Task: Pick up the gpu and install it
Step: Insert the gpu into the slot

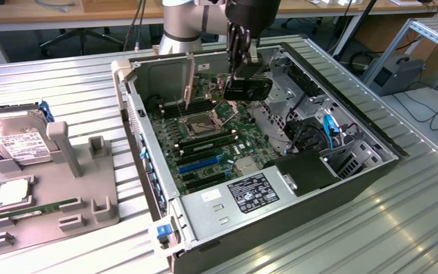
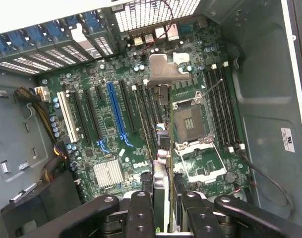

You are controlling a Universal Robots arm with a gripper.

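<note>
Wrist view: the gripper (image 2: 163, 218) has its jaws clamped on the upper edge of the gpu (image 2: 162, 183), which is seen edge-on. The card's silver end bracket (image 2: 163, 72) points toward the rear wall of the computer case (image 2: 270, 99).

Position: the gpu hangs clear above the motherboard (image 2: 200, 163), near the CPU socket (image 2: 188, 116) and apart from the blue expansion slot (image 2: 116, 106). It is not seated.

Exterior view: the gripper (image 1: 239, 71) holds the gpu (image 1: 238, 88) inside the open case (image 1: 371, 165), which stands on the slatted counter (image 1: 67, 85). A hard drive (image 1: 17, 142) and a memory stick (image 1: 36, 208) rest in a grey holder (image 1: 82, 188) at the exterior view's left.

Handling, as judged:
- The card is probably light and stiff.
- Its contact edge and fan are likely fragile.
- Grip across the shrouded body at the edge opposite the contacts, as here, away from the fan.
- The card may pivot between the jaws if nudged sideways.
</note>
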